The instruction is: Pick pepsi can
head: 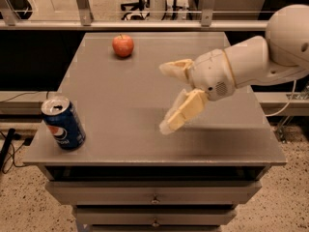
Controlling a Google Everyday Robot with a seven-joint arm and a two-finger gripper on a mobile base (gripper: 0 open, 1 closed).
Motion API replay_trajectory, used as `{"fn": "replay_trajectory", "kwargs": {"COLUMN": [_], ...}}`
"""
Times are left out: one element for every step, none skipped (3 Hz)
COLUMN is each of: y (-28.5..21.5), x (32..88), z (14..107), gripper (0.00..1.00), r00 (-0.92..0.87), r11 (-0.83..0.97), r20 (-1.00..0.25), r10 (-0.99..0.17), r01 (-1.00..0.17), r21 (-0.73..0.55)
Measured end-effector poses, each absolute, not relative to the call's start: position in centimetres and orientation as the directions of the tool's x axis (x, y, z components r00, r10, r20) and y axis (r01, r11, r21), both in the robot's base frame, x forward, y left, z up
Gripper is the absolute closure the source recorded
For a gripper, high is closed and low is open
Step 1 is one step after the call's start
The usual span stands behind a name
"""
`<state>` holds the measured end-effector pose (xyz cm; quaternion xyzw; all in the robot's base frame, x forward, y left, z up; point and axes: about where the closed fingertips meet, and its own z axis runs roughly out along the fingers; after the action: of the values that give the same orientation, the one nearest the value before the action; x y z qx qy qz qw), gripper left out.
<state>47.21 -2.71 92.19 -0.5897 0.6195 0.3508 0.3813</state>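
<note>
The pepsi can [63, 123] stands upright at the front left corner of the grey table [120, 91]; it is blue with a round red-white-blue logo and an opened silver top. My gripper [166, 95] hovers over the middle of the table, well to the right of the can and apart from it. Its two cream fingers [183, 111] are spread wide and hold nothing. The white arm [260, 57] reaches in from the right.
A red apple [123, 45] sits at the back of the table, left of centre. The table has drawers [154, 197] below its front edge. A rail with glass panels [145, 23] runs behind the table. Cables lie on the floor at left.
</note>
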Motion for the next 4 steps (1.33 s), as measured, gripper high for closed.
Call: {"fn": "replay_trajectory", "kwargs": {"y": [2.5, 8.1, 11.1, 13.1], "x": [47.5, 48.1, 48.3, 47.4], "z": [91.3, 89.3, 88.5, 87.9], "gripper": [0.00, 0.00, 0.00, 0.00], "r00": [0.035, 0.049, 0.043, 0.011], "r11": [0.002, -0.029, -0.040, -0.049], "r20": [-0.916, -0.936, -0.948, -0.957], "r10": [-0.400, -0.348, -0.314, -0.291], "r01": [-0.999, -0.999, -0.999, -0.999], "r21": [-0.039, -0.042, -0.032, 0.004]}}
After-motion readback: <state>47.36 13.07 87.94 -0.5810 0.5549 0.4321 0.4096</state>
